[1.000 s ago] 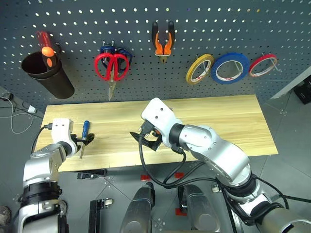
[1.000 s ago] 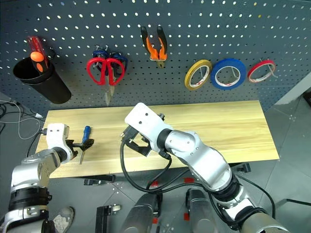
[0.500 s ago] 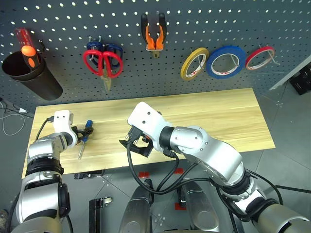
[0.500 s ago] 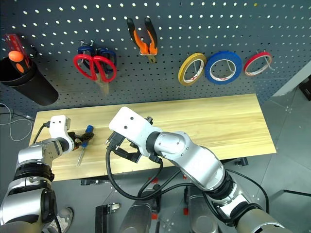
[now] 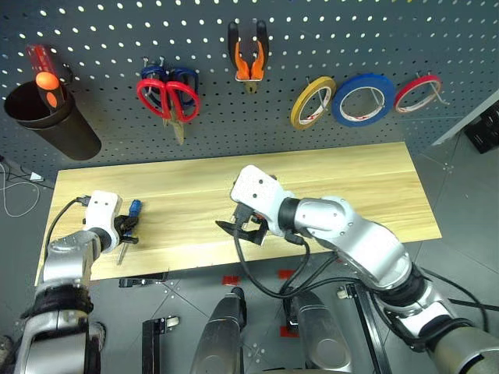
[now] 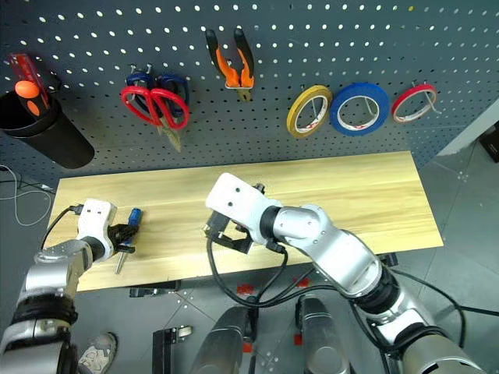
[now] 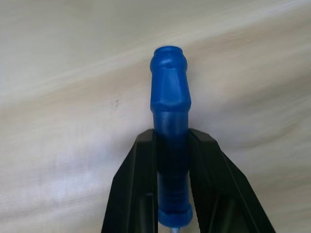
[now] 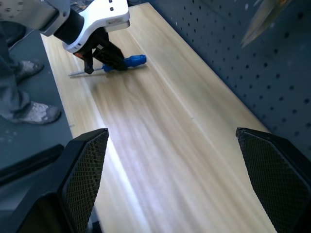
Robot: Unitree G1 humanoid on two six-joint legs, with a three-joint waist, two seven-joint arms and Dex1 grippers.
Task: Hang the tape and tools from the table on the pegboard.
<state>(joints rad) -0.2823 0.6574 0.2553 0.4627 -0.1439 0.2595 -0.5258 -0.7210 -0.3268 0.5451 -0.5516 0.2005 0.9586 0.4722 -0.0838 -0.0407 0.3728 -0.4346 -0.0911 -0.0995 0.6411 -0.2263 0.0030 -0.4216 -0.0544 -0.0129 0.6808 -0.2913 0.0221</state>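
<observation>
- The left end effector is clenched on the blue handle of the screwdriver, low over the left end of the tabletop.
- In the left wrist view its two black fingers press the handle from both sides, and the handle's rounded end sticks out past the fingertips.
- The screwdriver lies close to the wood, its thin metal shaft pointing toward the tabletop's near edge.
- The left forearm reaches in from the left edge, with the white wrist housing just beside the handle.
- The right end effector is released: its mesh-faced fingers stand wide apart with nothing between them.
- The right arm bends across the middle of the tabletop, elbow out to the right, with the end effector hanging above the near edge and aimed toward the left arm.
- On the pegboard hang the red-handled scissors, the orange-and-black pliers and the blue tape.
- A yellow roll and a red roll flank the blue tape.
- A black cup at the pegboard's left holds a red-and-orange-handled tool.
</observation>
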